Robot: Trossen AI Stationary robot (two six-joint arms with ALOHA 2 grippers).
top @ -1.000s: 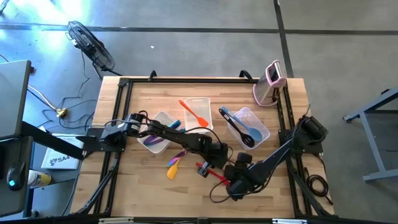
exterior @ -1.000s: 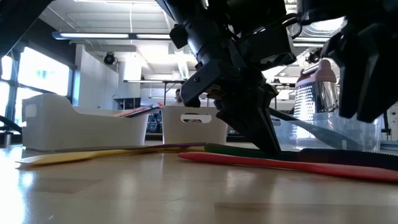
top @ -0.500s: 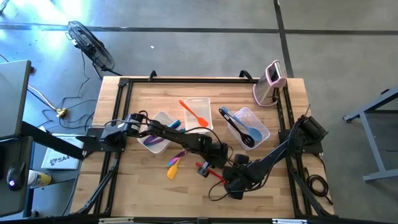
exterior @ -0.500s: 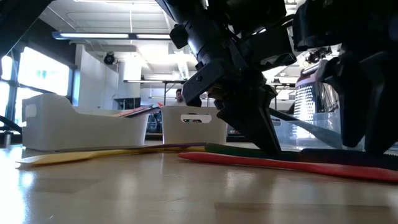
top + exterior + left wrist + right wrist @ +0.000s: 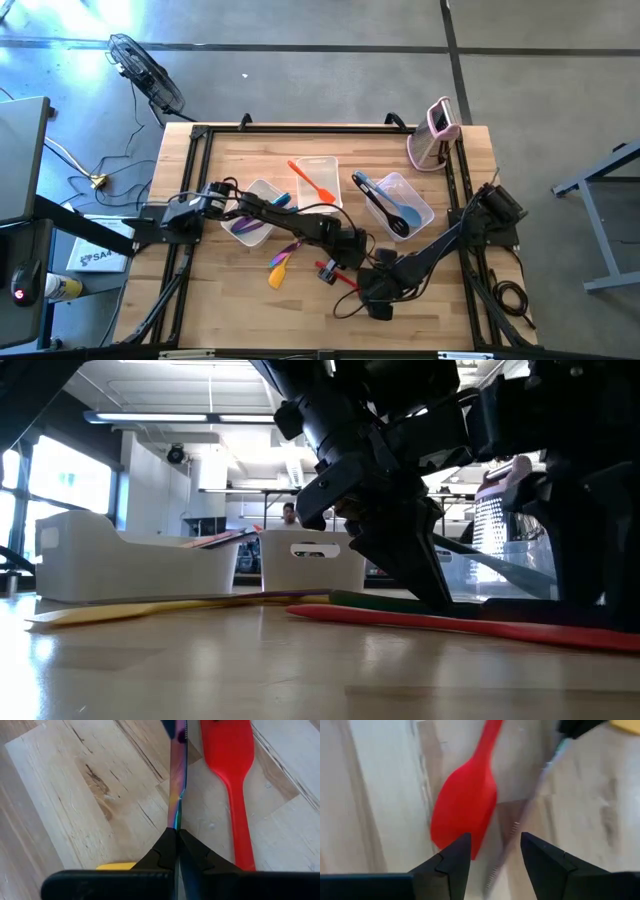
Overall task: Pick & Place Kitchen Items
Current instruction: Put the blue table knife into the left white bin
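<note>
Fingers of the left gripper (image 5: 176,836) stay pinched shut on a slim iridescent utensil (image 5: 178,775) lying on the counter (image 5: 75,800), the red spatula (image 5: 231,755) just beside them. Over the last second the right gripper (image 5: 492,851), fingers apart and empty, has come down over the utensil's free end, probably lining up a grasp.

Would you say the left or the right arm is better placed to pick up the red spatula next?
Right. The right gripper hangs open beside the red spatula, while the left gripper is shut on the iridescent utensil beside it.
</note>
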